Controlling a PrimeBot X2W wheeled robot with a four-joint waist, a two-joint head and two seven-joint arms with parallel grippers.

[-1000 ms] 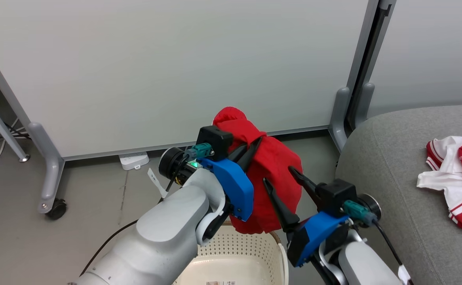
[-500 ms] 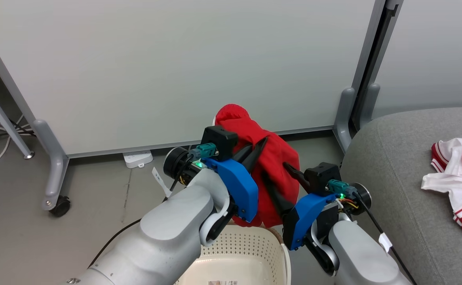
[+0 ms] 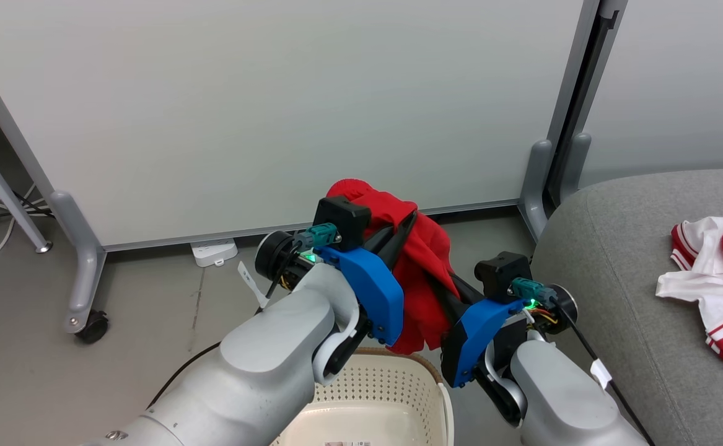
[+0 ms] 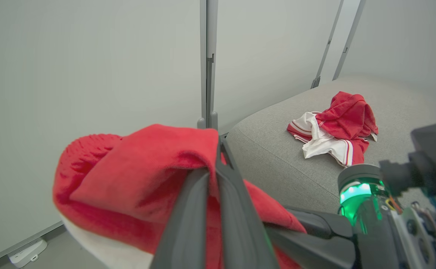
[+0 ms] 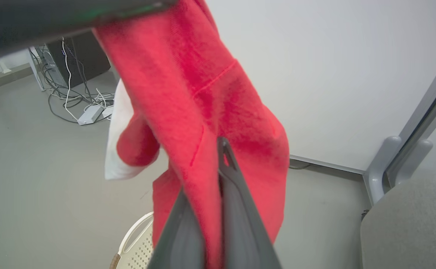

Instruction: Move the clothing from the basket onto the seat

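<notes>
**Two claws holding one garment above the basket.** A white partition panel (image 3: 274,111) stands beyond both claws. The grey seat (image 3: 615,260) lies to the right of the right claw (image 3: 451,288), apart from it; the left wrist view shows more of its top surface. The cream perforated basket (image 3: 373,396) sits directly below the claws, and its brown rim appears in the right wrist view. The red clothing (image 3: 420,279) hangs in the air over the basket. The left claw (image 3: 403,226) is clamped on its upper fold and the right claw is pinched together on its lower drape. Both wrist views add a white panel on the fabric's underside. A second garment (image 3: 714,272), red and white with striped edges, lies on the seat, well right of the right claw. The right wrist view adds tangled cables (image 5: 72,97) on the floor (image 3: 150,310). A power strip (image 3: 212,251) lies left of the left claw. The label (image 3: 346,442) in the basket's bottom is too small to read.
</notes>
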